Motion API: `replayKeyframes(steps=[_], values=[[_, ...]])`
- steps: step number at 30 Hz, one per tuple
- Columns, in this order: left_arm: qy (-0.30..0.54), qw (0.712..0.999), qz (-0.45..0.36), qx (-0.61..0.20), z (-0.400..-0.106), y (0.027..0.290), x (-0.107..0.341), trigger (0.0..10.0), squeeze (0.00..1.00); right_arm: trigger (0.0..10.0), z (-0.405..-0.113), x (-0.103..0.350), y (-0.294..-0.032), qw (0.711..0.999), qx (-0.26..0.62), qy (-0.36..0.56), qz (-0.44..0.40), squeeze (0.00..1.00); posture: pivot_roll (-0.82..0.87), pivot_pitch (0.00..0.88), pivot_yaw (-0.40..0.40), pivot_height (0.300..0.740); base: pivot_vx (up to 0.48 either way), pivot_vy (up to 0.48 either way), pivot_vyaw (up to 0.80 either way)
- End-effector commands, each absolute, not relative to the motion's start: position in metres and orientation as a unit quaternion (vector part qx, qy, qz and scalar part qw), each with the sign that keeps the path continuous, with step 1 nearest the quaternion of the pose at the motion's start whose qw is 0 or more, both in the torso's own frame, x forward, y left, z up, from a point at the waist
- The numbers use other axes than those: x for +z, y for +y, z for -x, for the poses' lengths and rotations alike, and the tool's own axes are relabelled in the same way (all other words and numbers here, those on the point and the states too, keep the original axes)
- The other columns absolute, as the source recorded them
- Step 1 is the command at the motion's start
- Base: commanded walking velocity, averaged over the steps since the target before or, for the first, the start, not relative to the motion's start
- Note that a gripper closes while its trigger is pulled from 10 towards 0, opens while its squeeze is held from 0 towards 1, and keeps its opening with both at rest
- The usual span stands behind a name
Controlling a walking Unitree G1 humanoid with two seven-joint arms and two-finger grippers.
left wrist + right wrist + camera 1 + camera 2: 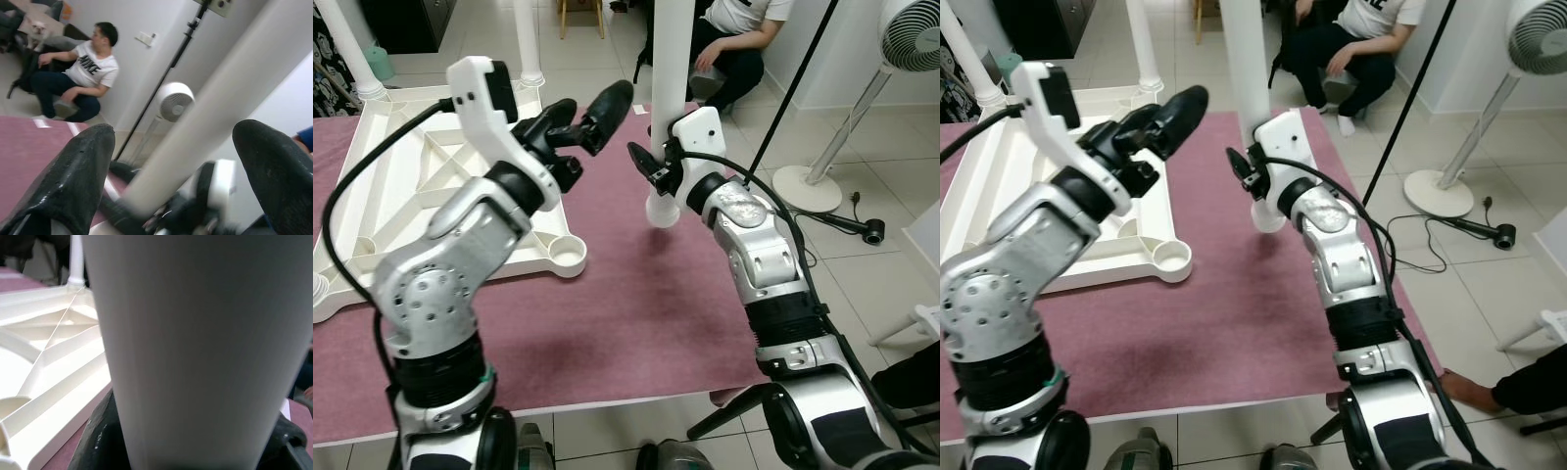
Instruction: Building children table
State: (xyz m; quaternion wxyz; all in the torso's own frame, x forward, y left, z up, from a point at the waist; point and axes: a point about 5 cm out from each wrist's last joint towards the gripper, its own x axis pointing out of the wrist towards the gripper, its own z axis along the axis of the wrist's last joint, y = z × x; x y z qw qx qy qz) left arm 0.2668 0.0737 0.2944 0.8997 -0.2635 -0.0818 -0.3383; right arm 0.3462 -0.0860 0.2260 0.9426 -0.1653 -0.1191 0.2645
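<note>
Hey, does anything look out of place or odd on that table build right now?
One white leg, held by the right gripper, is above the maroon cloth beside the upturned tabletop, whose near corner socket is empty.

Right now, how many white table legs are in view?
3 legs: two stand in the upturned tabletop's far corners; the third is upright above the mat, held by the right gripper. Others may be out of frame.

Maroon mat carrying overturned tabletop
</note>
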Motion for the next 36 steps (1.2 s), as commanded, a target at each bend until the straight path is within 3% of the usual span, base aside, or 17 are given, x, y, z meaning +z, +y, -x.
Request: replayKeyframes(steps=[1,9,13,15,16,17,18,20,21,22,23,33,34,35,36], values=[[-0.104,0.888,0.238,-0.379,-0.266,0.060,0.300,10.0,0.00,10.0,-0.347,0.222,-0.079,0.941,0.261,-0.117,0.178,0.00,0.07,0.000,0.028,0.740,0.000,0.000,0.00],[-0.142,0.892,0.165,-0.397,-0.263,0.044,0.305,10.0,0.00,10.0,-0.352,0.216,-0.070,0.945,0.285,-0.084,0.141,0.00,0.07,0.000,0.024,0.740,0.000,0.000,0.00],[-0.134,0.936,0.109,-0.308,-0.283,0.040,0.301,10.0,0.00,10.0,-0.346,0.217,-0.060,0.928,0.324,-0.088,0.160,0.00,0.07,0.000,0.022,0.740,0.000,0.000,0.00],[-0.129,0.941,0.105,-0.296,-0.286,0.039,0.300,10.0,0.00,10.0,-0.344,0.217,-0.057,0.927,0.327,-0.089,0.161,0.00,0.07,0.000,0.022,0.740,0.000,0.000,0.00],[-0.121,0.947,0.100,-0.280,-0.290,0.038,0.297,7.6,0.00,10.0,-0.342,0.217,-0.054,0.926,0.328,-0.093,0.165,0.00,0.07,0.000,0.024,0.740,0.000,0.000,0.00],[-0.116,0.950,0.101,-0.272,-0.291,0.037,0.295,7.0,0.00,10.0,-0.341,0.216,-0.052,0.925,0.328,-0.096,0.167,0.00,0.07,0.000,0.024,0.740,0.000,0.000,0.00],[-0.111,0.952,0.105,-0.264,-0.293,0.037,0.294,4.1,0.00,10.0,-0.341,0.216,-0.049,0.925,0.328,-0.097,0.168,0.00,0.07,0.000,0.025,0.740,0.000,0.000,0.00],[-0.108,0.954,0.110,-0.258,-0.294,0.036,0.292,4.1,0.00,10.0,-0.340,0.216,-0.048,0.925,0.328,-0.098,0.167,0.00,0.07,0.000,0.025,0.740,0.000,0.000,0.00],[-0.109,0.953,0.114,-0.258,-0.294,0.036,0.292,2.0,0.00,10.0,-0.340,0.216,-0.047,0.925,0.326,-0.098,0.166,0.00,0.07,0.000,0.025,0.740,0.000,0.000,0.00],[-0.109,0.953,0.114,-0.258,-0.294,0.036,0.292,2.0,0.00,10.0,-0.340,0.216,-0.047,0.925,0.326,-0.098,0.166,0.00,0.07,0.000,0.025,0.740,0.000,0.000,0.00],[-0.108,0.952,0.121,-0.261,-0.294,0.036,0.292,0.0,0.00,10.0,-0.341,0.216,-0.048,0.926,0.324,-0.099,0.167,0.00,0.07,0.000,0.027,0.740,0.000,0.000,0.00],[-0.112,0.940,0.131,-0.295,-0.289,0.032,0.295,0.0,0.00,10.0,-0.345,0.221,-0.053,0.933,0.301,-0.114,0.161,0.00,0.07,0.000,0.026,0.740,0.000,0.000,0.00],[-0.113,0.938,0.126,-0.302,-0.288,0.031,0.295,0.0,0.00,10.0,-0.344,0.224,-0.053,0.933,0.304,-0.120,0.153,0.40,0.07,0.000,0.026,0.740,0.000,0.000,0.00],[-0.113,0.938,0.126,-0.302,-0.288,0.031,0.295,0.0,0.00,10.0,-0.344,0.224,-0.053,0.933,0.304,-0.120,0.153,0.40,0.07,0.000,0.026,0.740,0.000,0.000,0.00],[-0.115,0.937,0.123,-0.307,-0.288,0.030,0.296,0.0,0.00,10.0,-0.343,0.226,-0.053,0.931,0.310,-0.127,0.142,1.00,0.07,0.000,0.026,0.740,0.000,0.000,0.00]])
